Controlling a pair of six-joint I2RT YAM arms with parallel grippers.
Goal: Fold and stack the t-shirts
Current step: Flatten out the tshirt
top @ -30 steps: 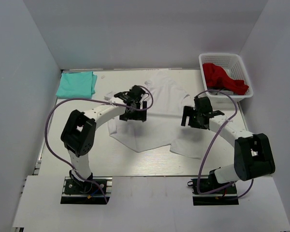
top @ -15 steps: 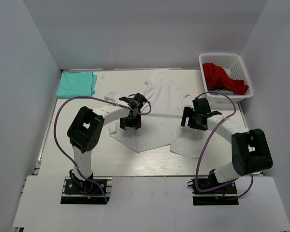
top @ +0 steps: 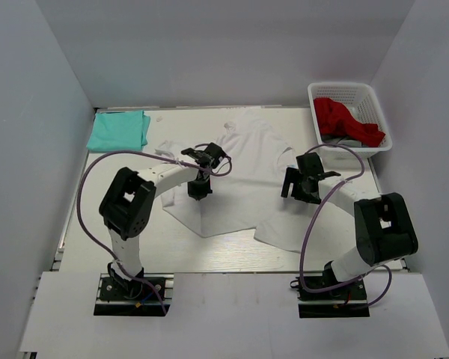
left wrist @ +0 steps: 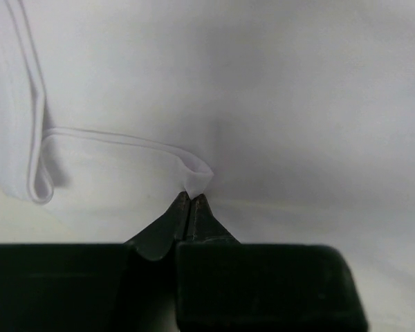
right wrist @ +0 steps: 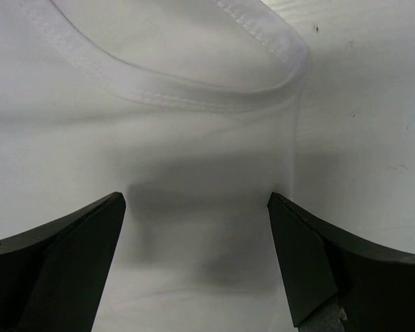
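A thin white cloth t-shirt (top: 247, 161) lies rumpled across the middle of the pale table (top: 120, 224). The left gripper (left wrist: 191, 200) is pinched tight on a small raised fold of it, towards the shirt's left side. The right gripper (right wrist: 197, 207) hangs spread wide over a stitched edge on the shirt's right side, holding nothing. A folded mint-teal t-shirt (top: 118, 130) sits in the far left corner. A white plastic lattice basket (top: 348, 85) holding red cloth (top: 344, 121) stands far right. Purple cables (top: 78, 198) loop off both arms.
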